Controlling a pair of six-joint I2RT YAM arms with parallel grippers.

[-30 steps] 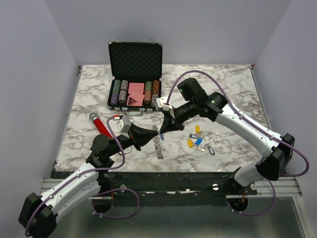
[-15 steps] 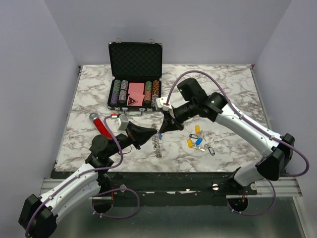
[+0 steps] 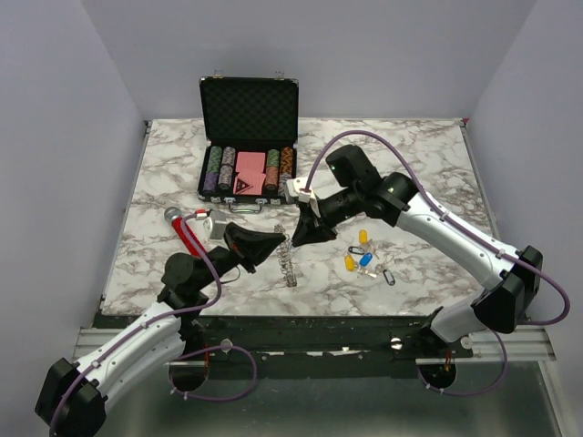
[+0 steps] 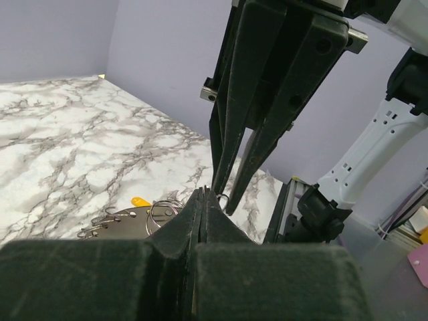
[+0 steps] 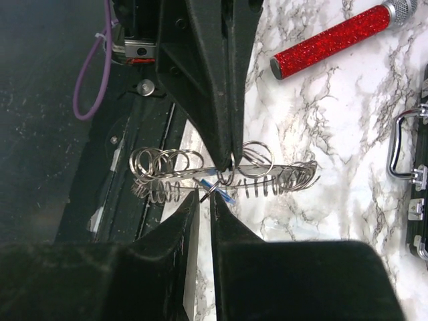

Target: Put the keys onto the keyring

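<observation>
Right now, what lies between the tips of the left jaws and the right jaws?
The keyring runs across that gap, with a blue key right against it. The right wrist view shows this clearly; from above the keyring is small but still visible, while the key against it is too small to make out.

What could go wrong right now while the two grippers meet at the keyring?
The right gripper has its jaws slightly parted at the blue key; if that key isn't fully threaded, it may drop off the keyring. The left gripper pinches the keyring at one spot only, so it could twist or slip. Both grippers sit very close and could knock together.
</observation>
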